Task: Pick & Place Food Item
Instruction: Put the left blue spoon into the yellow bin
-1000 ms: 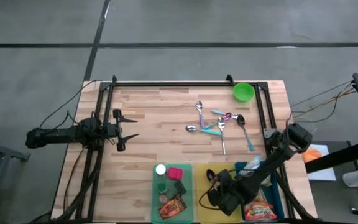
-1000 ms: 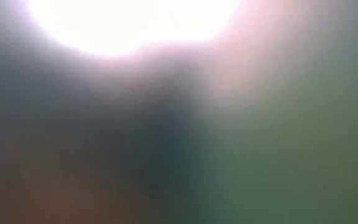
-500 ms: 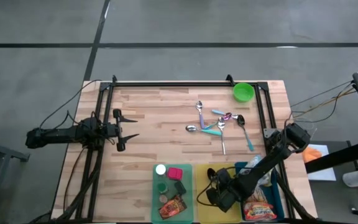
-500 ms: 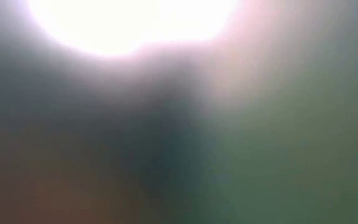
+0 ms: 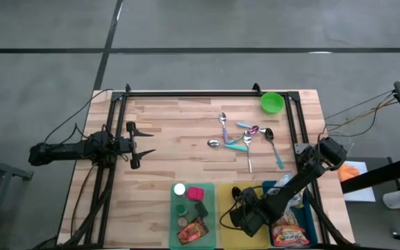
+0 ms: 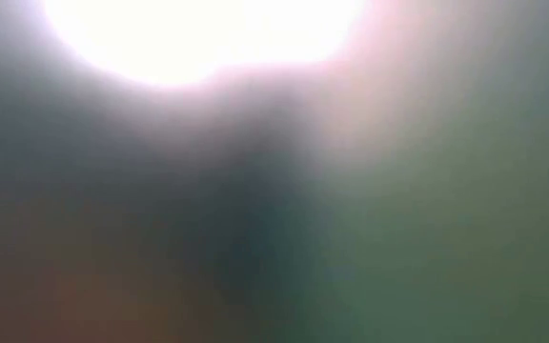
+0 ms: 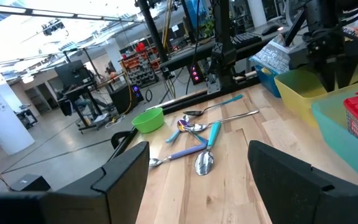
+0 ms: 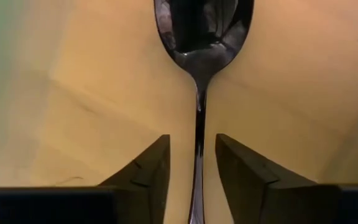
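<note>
My right gripper (image 8: 192,146) hangs pointing down into the yellow bin (image 8: 291,81), near the table's near edge (image 5: 225,239). It is open, with a metal spoon (image 8: 201,37) between its fingers. The spoon's handle runs down the gap with room on both sides, and its bowl lies against the bin's floor. Food items sit in the neighbouring bins: a snack packet (image 5: 193,229) and a red can (image 5: 196,193) in the green bin (image 5: 173,208), and a crisp packet (image 5: 290,235) in the blue bin (image 5: 269,186). My left gripper (image 5: 139,144) waits open at the table's left, holding nothing.
Several spoons (image 5: 245,139) lie in a loose heap on the wood toward the far right, with a small green bowl (image 5: 272,103) at the far right corner. A black frame runs round the table's far and side edges. The low view is only a blurred glare.
</note>
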### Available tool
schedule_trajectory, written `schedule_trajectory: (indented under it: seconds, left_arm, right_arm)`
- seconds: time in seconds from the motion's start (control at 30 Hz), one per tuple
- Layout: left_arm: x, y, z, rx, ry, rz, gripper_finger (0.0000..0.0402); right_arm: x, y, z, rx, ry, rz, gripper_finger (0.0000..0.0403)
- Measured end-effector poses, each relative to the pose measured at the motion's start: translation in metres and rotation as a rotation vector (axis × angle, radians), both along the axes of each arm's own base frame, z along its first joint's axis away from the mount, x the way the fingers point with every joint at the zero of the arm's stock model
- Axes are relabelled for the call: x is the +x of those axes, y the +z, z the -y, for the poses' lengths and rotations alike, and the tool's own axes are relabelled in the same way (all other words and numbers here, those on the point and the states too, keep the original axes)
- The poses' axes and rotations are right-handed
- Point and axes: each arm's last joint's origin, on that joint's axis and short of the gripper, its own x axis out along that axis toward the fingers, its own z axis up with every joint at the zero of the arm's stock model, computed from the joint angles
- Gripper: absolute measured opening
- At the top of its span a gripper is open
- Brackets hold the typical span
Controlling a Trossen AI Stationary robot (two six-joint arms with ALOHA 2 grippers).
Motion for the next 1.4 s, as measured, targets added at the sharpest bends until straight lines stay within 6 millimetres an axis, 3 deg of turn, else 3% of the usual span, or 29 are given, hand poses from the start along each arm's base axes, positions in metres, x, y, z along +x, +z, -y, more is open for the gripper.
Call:
schedule_trajectory:
  seconds: [0.53, 0.73, 0.9, 1.17, 1.4]
  left_arm:
    - [0.000, 0.000, 0.000, 0.000, 0.000, 0.000, 0.0275]
    - [0.000, 0.000, 0.000, -0.001, 0.000, 0.000, 0.0275]
    - [0.000, 0.000, 0.000, -0.002, 0.000, 0.000, 0.0275]
    - [0.000, 0.000, 0.000, -0.002, 0.000, 0.000, 0.0275]
    - [0.000, 0.000, 0.000, -0.001, -0.001, 0.000, 0.0275]
  right_arm:
    - [0.004, 0.005, -0.002, -0.003, 0.040, 0.023, 0.0141]
    - [0.011, 0.044, 0.003, -0.023, 0.124, 0.105, 0.0141]
    - [0.015, 0.080, 0.014, -0.141, 0.259, 0.227, 0.0141]
    - [0.010, 0.130, 0.039, -0.515, 0.441, 0.406, 0.0141]
    - [0.012, 0.151, 0.064, -0.809, 0.601, 0.375, 0.0141]
